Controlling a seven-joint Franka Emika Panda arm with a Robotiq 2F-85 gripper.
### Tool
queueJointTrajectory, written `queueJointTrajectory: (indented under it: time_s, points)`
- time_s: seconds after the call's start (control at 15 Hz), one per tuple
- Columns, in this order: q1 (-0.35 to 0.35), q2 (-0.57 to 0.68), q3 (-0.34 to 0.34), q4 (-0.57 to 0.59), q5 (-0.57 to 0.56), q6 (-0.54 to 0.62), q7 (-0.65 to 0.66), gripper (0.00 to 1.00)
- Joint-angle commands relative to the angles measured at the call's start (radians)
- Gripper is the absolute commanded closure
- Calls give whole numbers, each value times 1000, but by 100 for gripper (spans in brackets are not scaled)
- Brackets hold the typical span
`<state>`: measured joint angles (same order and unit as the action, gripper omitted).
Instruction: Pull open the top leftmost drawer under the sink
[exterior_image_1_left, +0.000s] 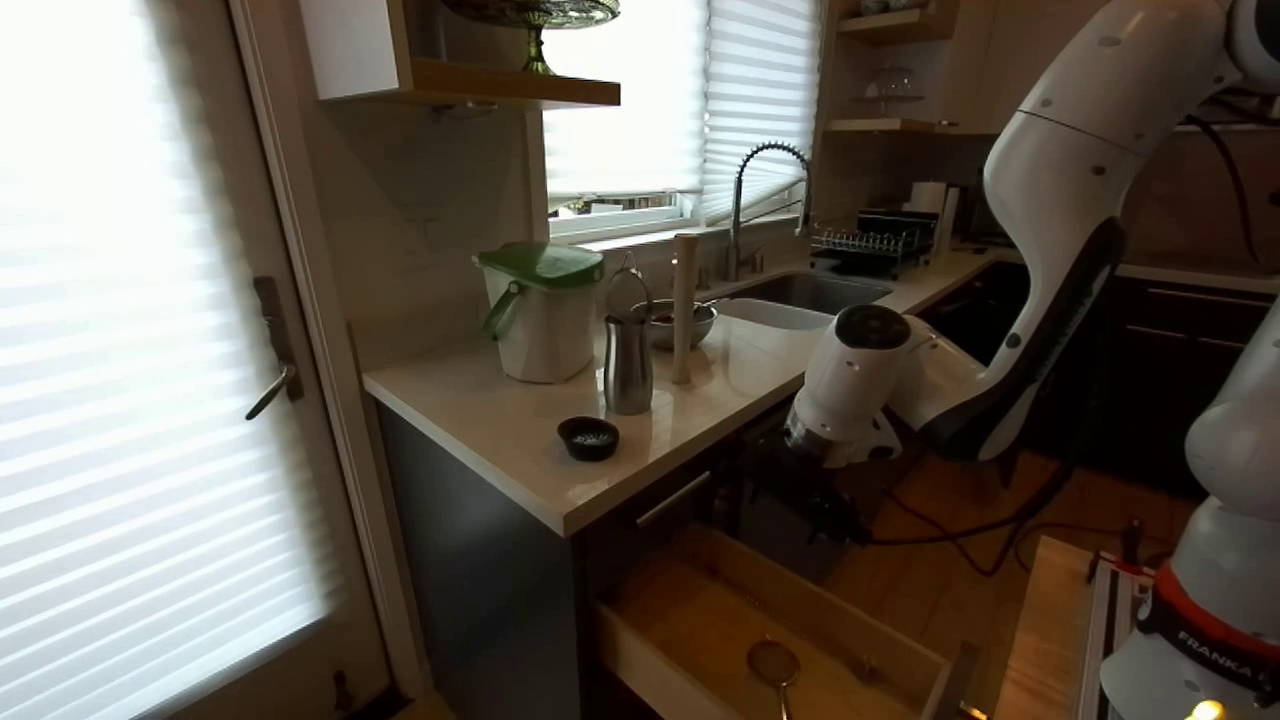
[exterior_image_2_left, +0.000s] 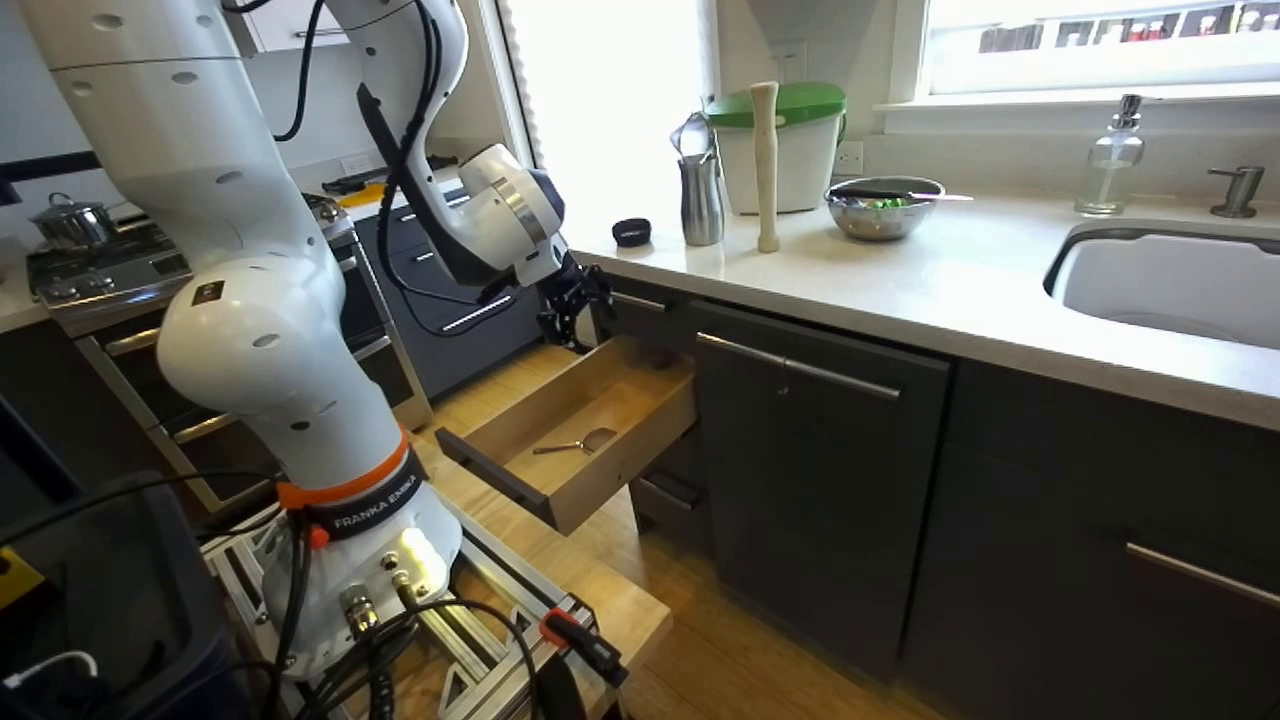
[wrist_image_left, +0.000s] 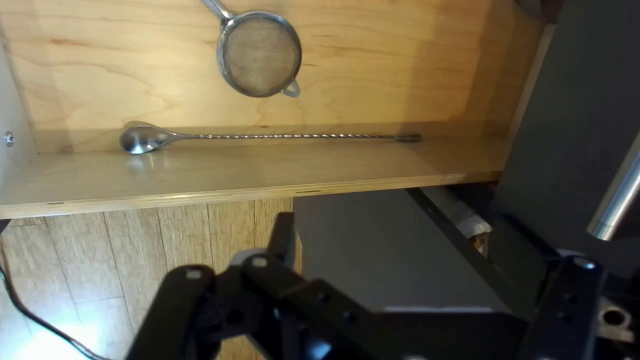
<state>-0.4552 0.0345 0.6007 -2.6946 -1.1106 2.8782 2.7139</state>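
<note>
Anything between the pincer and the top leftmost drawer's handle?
Nothing visible: in the wrist view, no object stands between the open pincer and the handle of the top leftmost drawer. The pulled-out drawer sits lower, not between them.

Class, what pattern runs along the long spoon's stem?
A twisted spiral; the stem shows best in the wrist view.
</note>
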Motion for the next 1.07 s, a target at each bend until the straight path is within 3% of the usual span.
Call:
queueJointTrajectory:
  time_s: [0.0, 0.27, 0.4, 0.67, 1.0]
  points:
    - [68, 59, 41, 71, 30, -68, 65, 0]
    - [166, 253, 79, 137, 16, -118, 37, 0]
    - [268, 302, 40, 187, 25, -192, 31, 0]
    - [570, 279, -192, 314, 15, -318, 42, 0]
    - [942, 268, -582, 470, 26, -286, 43, 0]
